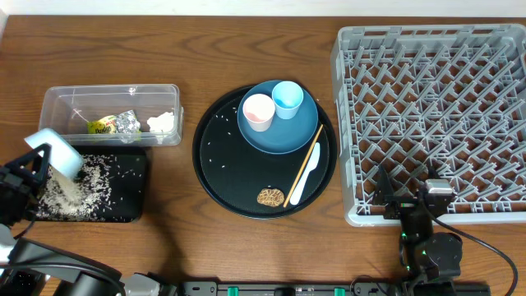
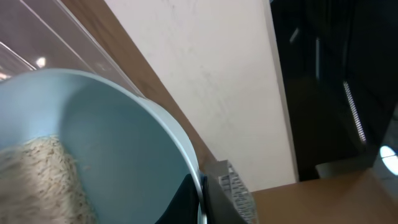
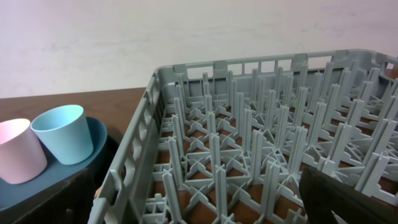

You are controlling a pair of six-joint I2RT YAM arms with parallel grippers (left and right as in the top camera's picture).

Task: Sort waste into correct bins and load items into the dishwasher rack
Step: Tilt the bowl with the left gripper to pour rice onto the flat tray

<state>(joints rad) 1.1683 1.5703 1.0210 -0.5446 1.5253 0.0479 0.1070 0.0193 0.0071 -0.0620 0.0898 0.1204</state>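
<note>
Left pincer [image 1: 29,174] clamped on rim of cup [image 1: 55,153]. Cup tipped, rice [image 1: 72,191] spilling onto black bin [image 1: 131,193] right under the pincer. Wrist view: rice low inside the cup, finger [image 2: 191,200] on rim. Tub [image 1: 57,102] just beyond this pincer, with wrapper [image 1: 102,127], foil [image 1: 127,122] and tissue [image 1: 163,123] inside. Round tray [image 1: 212,160] to its right, between both pincers: plate [image 1: 275,141] with pink cup [image 1: 257,110] and blue cup [image 1: 288,99] upright; chopstick [image 1: 309,159] and knife [image 1: 301,182] side by side, scrap [image 1: 270,197] near knife's end. Right pincer [image 1: 411,202] jaws apart, empty, at near wall of rack [image 1: 427,107]; rack directly ahead, cups to its left.
</note>
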